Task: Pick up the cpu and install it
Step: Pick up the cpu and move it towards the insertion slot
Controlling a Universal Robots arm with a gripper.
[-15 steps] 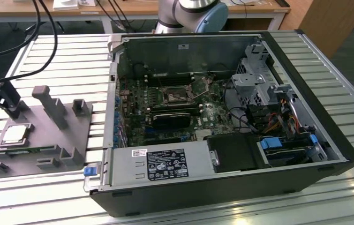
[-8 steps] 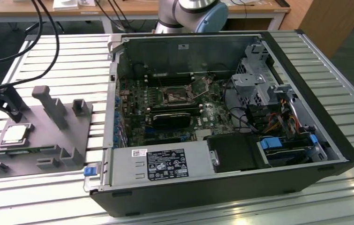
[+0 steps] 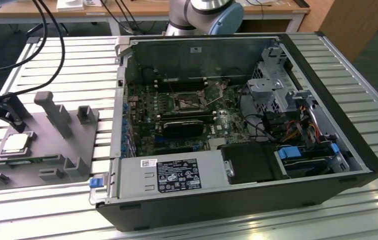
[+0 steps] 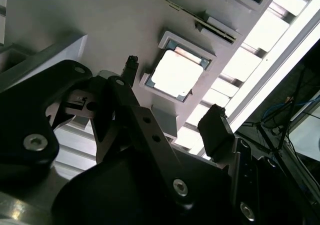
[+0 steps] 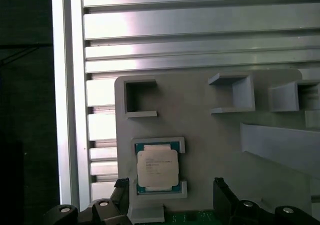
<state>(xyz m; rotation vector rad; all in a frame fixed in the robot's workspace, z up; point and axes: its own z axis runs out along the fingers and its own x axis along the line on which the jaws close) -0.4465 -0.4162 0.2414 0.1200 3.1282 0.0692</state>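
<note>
Grey fixture (image 5: 210,135) cradles the silver-topped, green-edged cpu (image 5: 156,168) (unheld) beneath the spread end effector (image 5: 170,182).

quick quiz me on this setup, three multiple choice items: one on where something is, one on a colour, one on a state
1. Where is the cpu?
A. in a recess of the grey fixture
B. inside a drawer
C. on the floor

2. What colour is the cpu's top?
A. black
B. silver
C. red

3. The tool is:
A. shut on the cpu
B. open over the cpu
C. shut on a cable

Answers:
1. A, both wrist views show the chip lying flat in a framed pocket of the fixture.
2. B, the top is shiny pale metal with a thin green edge.
3. B, in the first wrist view the fingers stand apart, with the chip untouched in its pocket between them.
</note>
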